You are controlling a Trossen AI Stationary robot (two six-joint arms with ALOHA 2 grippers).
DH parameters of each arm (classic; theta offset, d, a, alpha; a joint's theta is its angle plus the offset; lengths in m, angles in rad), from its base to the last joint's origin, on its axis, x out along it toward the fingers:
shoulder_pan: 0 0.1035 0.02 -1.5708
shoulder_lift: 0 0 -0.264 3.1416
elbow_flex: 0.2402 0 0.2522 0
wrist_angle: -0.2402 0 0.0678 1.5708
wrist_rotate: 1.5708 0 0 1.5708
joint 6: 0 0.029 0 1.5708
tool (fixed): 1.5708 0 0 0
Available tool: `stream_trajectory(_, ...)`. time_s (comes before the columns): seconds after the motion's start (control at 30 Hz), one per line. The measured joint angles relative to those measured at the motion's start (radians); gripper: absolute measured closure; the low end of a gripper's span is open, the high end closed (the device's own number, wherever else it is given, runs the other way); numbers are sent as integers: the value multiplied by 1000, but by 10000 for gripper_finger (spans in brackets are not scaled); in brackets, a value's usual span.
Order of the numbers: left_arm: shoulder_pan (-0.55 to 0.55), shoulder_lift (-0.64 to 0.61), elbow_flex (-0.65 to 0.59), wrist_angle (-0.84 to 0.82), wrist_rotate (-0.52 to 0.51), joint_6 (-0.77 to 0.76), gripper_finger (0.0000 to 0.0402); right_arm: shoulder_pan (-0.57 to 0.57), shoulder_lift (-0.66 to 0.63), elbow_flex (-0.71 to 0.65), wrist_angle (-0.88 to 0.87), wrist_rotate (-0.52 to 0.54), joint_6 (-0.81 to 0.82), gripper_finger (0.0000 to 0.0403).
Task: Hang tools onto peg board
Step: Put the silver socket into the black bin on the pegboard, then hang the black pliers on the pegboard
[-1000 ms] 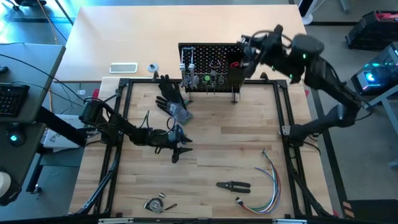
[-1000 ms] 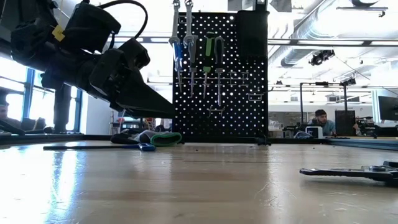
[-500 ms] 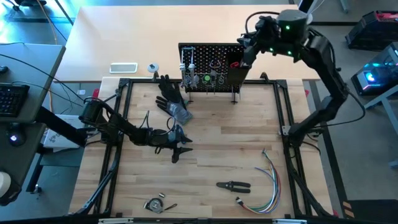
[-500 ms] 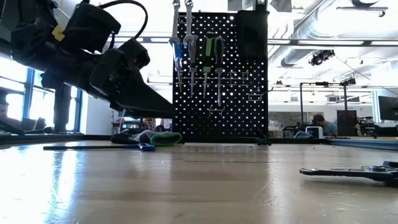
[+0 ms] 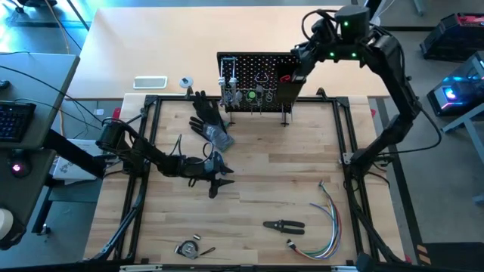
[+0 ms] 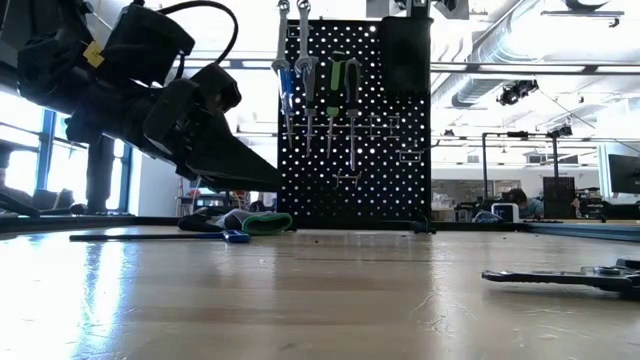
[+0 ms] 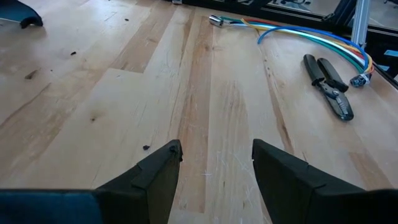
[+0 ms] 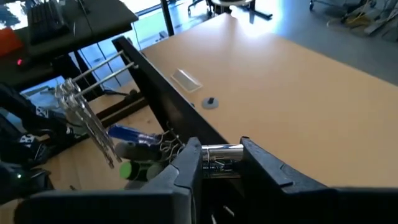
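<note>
The black peg board (image 5: 255,81) stands upright at the far middle of the table. Silver wrenches (image 8: 84,121), a blue-handled tool (image 8: 134,134) and a green-handled one (image 6: 337,75) hang from its hooks. A red-handled tool (image 5: 286,76) sticks out of its bin. My right gripper (image 5: 300,59) hovers above the board's right end, shut on a small silver tool (image 8: 221,154). Black pliers (image 5: 283,225) lie flat near the front. My left gripper (image 5: 220,178) waits open over the table's middle left, holding nothing. My right gripper pinches a short shiny part of the silver tool (image 8: 219,152) between its two fingers, and that part lies crosswise between them. The fingers slant down toward the board from its far right side. The rest of the tool is hidden below the fingers.
A black glove (image 5: 208,119) lies in front of the board's left end. A bundle of coloured wires (image 5: 327,219) lies at the front right and a small tape measure (image 5: 188,248) at the front left. Black frame rails (image 5: 144,151) edge the work area.
My right arm has swung its wrist toward the table's far edge and rolled, while its fingertips have stayed by the board's upper right corner with the silver tool.
</note>
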Motion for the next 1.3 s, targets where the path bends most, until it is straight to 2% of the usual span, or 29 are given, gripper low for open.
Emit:
stream_trajectory(0.3, 9, 0, 0, 0, 0, 0, 209, -2, 3, 0, -25, -74, -31, 324)
stream_trajectory(0.8, 9, 0, 0, 0, 0, -9, 209, -1, 3, 0, -43, -92, -74, 321)
stream_trajectory(1.1, 8, 0, 0, 0, 0, -12, 209, -1, 3, 0, -48, -95, -80, 258)
stream_trajectory(1.3, 8, 0, 0, 0, 0, -17, 209, -1, 3, 0, -45, -93, -80, 245)
